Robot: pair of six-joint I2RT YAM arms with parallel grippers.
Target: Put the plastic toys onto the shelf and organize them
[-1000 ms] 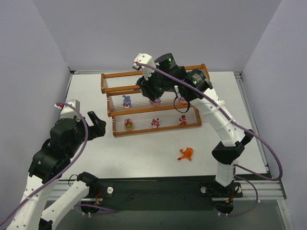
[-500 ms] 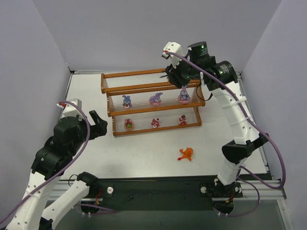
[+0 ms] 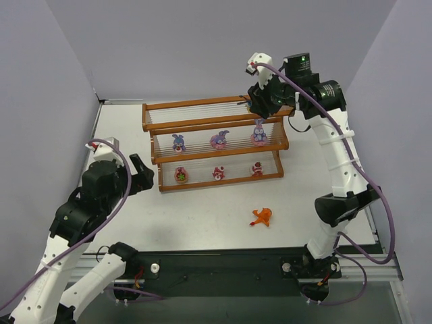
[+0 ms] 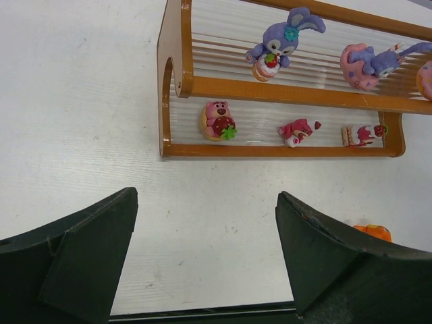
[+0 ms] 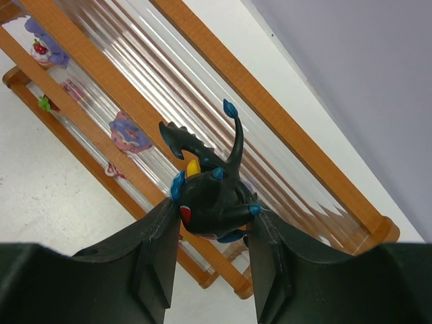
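Right jaws partly closed, pinching black winged toy (image 5: 209,196) by the body, tail and wing tips poking up past the fingertips. Held in the air at upper right of the overhead view, over the right end of the shelf (image 3: 212,123), above its top tier. Left jaws spread wide, holding nothing, at lower left over the surface (image 3: 202,216), pointing toward the shelf's left end. On the middle tier, three in a row: purple long-eared toy (image 3: 178,142), pink round toy (image 3: 219,139), second purple toy (image 3: 259,133). On the bottom tier, three pink-red toys (image 3: 218,173). Orange toy (image 3: 260,217) alone on the surface, below the shelf, right of centre.
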